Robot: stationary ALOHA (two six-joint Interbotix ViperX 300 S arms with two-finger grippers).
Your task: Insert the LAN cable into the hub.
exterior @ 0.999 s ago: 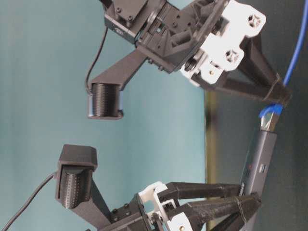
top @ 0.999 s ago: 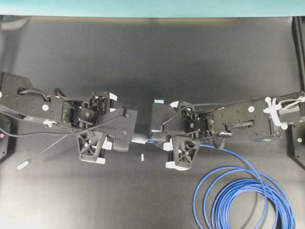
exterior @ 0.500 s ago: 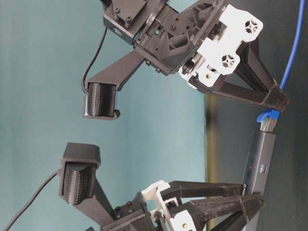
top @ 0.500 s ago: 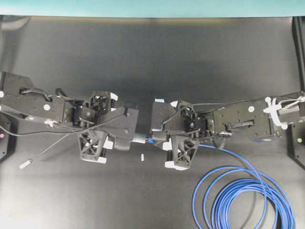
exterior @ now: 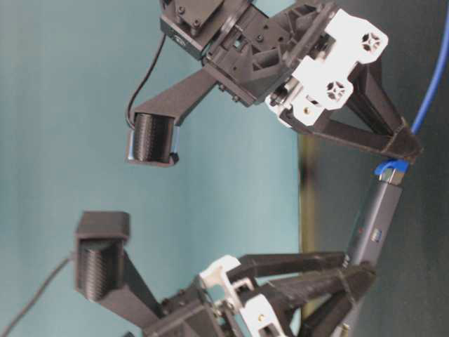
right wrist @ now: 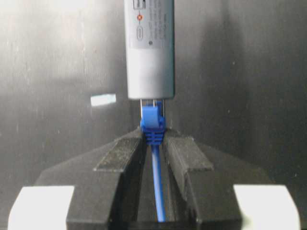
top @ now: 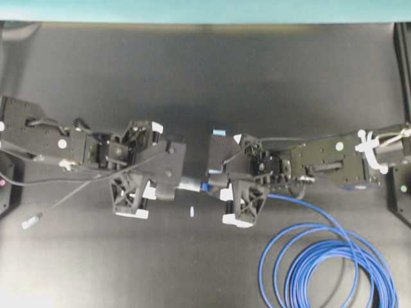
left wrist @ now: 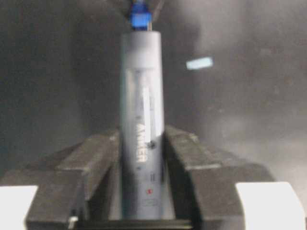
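Both arms meet over the middle of the dark table (top: 212,77).

Left gripper (left wrist: 141,158): fingers part-closed, clamped on the two long sides of the hub (left wrist: 141,120). The hub is a slim grey bar, held off the table and pointing toward the right arm. In the overhead view the hub (top: 187,185) sticks out only a little from under the left gripper (top: 168,184). Its thin grey cable (top: 61,202) trails away to the left and ends in a small silver plug lying on the table.

Right gripper (right wrist: 154,143): fingers nearly closed, pinching the LAN cable (right wrist: 157,187) just behind its blue boot. The cable's plug (right wrist: 153,104) meets the hub (right wrist: 149,48) at its end face; a short clear stretch of plug shows between boot and hub. How deep it sits in the port, I cannot tell.

Table-level view: boot and hub (exterior: 372,225) in line, hub tilted.

Rest of the LAN cable (top: 327,263) runs from the right gripper (top: 215,186) to loose loops at near right. A small white tape mark (top: 192,211) lies on the table just near of the hub.
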